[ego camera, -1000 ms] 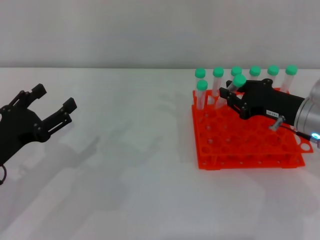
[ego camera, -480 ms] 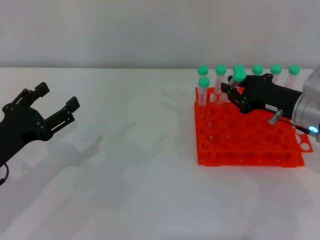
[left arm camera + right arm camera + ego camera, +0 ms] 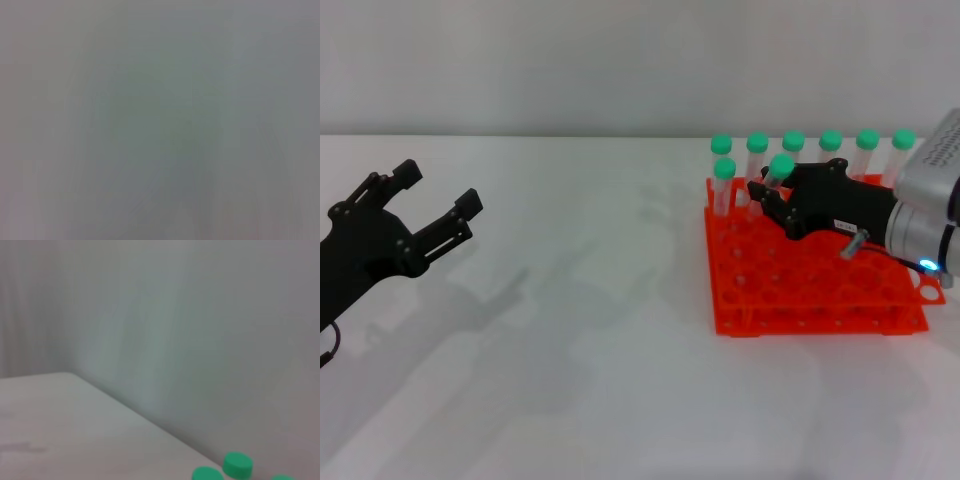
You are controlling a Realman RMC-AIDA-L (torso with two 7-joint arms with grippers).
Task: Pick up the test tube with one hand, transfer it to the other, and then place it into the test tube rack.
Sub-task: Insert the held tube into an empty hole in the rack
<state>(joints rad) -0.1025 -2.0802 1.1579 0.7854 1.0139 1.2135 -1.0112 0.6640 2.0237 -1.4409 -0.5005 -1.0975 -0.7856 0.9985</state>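
Above the orange rack [image 3: 815,290] we see the right gripper [image 3: 772,197], black with a silver-white forearm, reaching in from the rack's right side over its back half. Its fingers are closed on a green-capped tube [image 3: 778,172], which it holds tilted, cap uppermost, its lower end in one of the rack's holes. This tube sits just in front of the rack's back row, near the rack's left end.

Along that back row six more green-capped tubes [image 3: 830,142] stand upright, and one more stands at the rack's front-left of them, in the next row by the left edge [image 3: 723,185]. The rack rests on the white table [image 3: 600,350].

Well away from the rack, far off to its left, the left gripper [image 3: 433,205] hangs over the table, all black, its two fingers spread wide apart and holding nothing.

From the right wrist we make out only the table, the wall and a few green caps [image 3: 237,464]. The left wrist view shows us nothing we can identify.
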